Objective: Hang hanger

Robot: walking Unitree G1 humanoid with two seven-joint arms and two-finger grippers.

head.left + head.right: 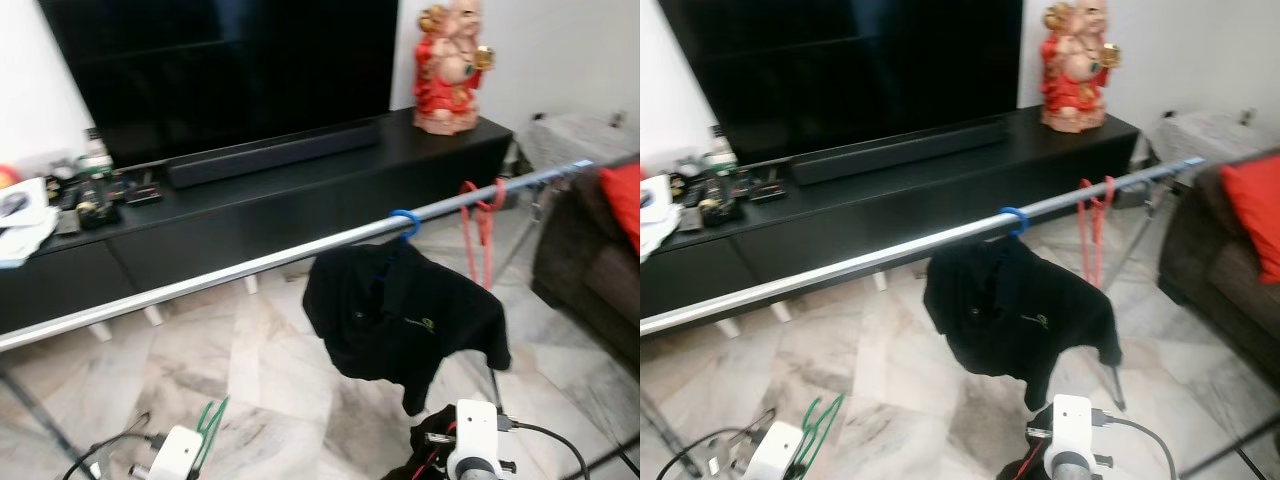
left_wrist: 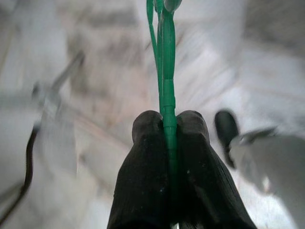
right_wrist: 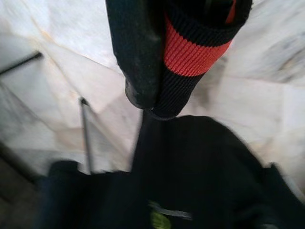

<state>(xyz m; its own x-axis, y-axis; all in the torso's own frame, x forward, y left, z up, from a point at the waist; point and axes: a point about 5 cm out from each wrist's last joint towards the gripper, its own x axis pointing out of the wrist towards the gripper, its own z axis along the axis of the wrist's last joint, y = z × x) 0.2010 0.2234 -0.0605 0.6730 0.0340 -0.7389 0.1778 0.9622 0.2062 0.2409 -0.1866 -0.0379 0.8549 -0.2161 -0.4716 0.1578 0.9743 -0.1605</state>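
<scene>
The green hanger (image 2: 167,62) is thin plastic, pinched between the left gripper (image 2: 167,125)'s closed jaws low at the robot's left — its long axis runs straight out from the fingertips, and its far end is cut off by the frame edge. In the head views only a slim green loop shows above the left wrist. The right gripper (image 3: 153,102) has its jaws closed on a black ribbed cuff with a red band (image 3: 193,50), blurred. Ahead, a round metal rail (image 1: 250,264) slants across, carrying a black shirt (image 1: 400,315) on a blue hook (image 1: 405,222) and a red hanger (image 1: 483,225). Beyond it stands a long black TV table (image 1: 300,190) — marble floor (image 1: 260,370) beneath.
</scene>
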